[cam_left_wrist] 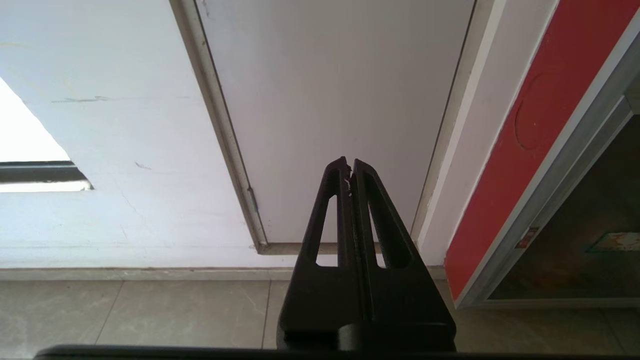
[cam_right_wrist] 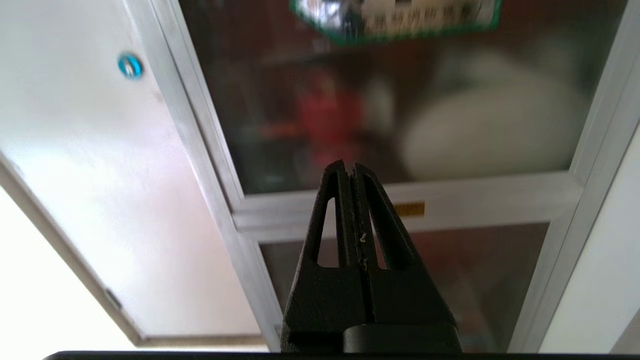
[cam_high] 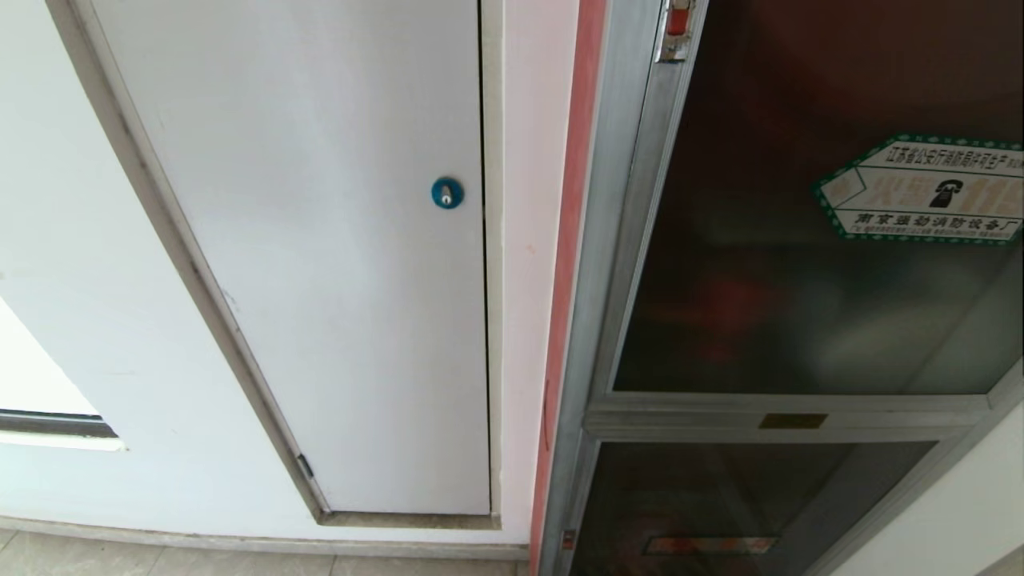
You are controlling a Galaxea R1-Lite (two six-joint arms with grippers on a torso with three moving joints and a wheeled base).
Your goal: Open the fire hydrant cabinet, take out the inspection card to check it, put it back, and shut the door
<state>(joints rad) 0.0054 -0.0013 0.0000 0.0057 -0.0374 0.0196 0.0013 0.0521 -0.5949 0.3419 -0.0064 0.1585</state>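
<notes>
I see the door [cam_high: 808, 240] shut on the right, latch [cam_high: 677, 28] untouched; the card isn't visible (glass too dark). Everything is left to do. Right pincer [cam_right_wrist: 349, 170] clenched empty near the glass; left pincer [cam_left_wrist: 349, 167] clenched, parked.

The fire hydrant cabinet [cam_high: 596, 336] sits at right w/ its silver frame; the door [cam_high: 760, 264] of dark glass is shut, hexagonal sticker [cam_high: 928, 190] at its upper right, red latch [cam_high: 677, 24] at top. Lower glass door [cam_high: 720, 512] beneath. Left: white panel door [cam_high: 320, 264] (blue round lock [cam_high: 447, 193] near its right edge). Floor tiles [cam_high: 200, 560] at bottom.
</notes>
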